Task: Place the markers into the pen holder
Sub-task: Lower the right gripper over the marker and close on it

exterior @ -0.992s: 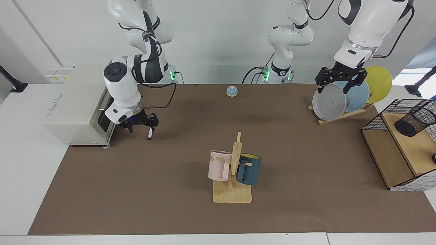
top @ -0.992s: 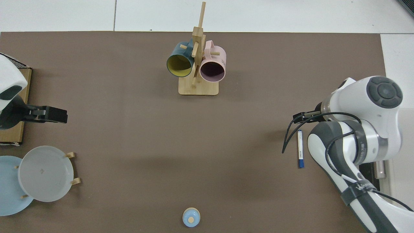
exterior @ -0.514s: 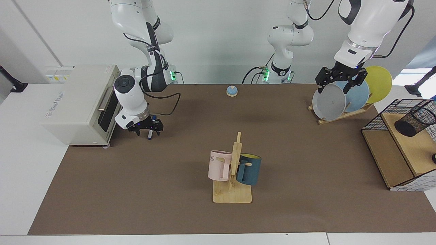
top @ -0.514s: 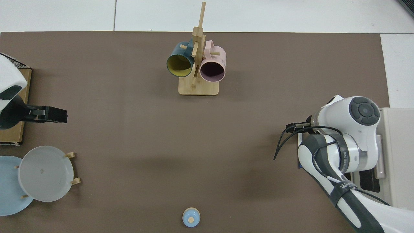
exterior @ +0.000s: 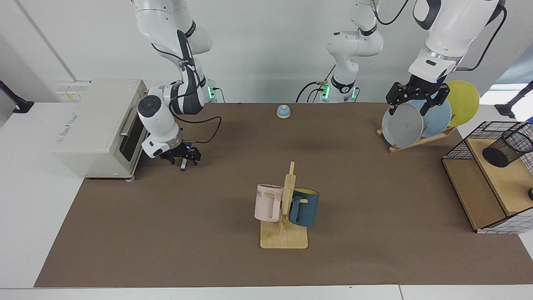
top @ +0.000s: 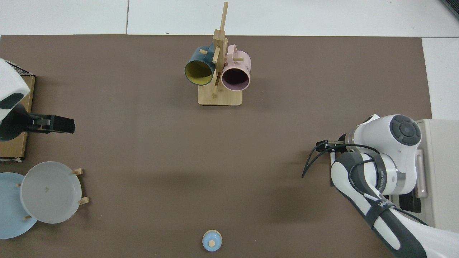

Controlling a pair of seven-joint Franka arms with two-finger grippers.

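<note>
Facing view: the right gripper [exterior: 183, 160] has dropped lower over the marker [exterior: 183, 166], whose white barrel pokes out below its fingers; whether they grip is unclear. Left gripper [exterior: 410, 103] waits, fingers apart, above the plates [exterior: 403, 124].

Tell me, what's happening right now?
Right gripper down over the marker by the oven. Left gripper waits above plates. Pen holder far across.

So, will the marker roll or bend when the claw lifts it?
Probably stiff and light: the marker is a slim straight pen. Its round barrel lies flat on the mat, so a nudge from the right claw over it may roll it. The left claw waits by the plates.
</note>
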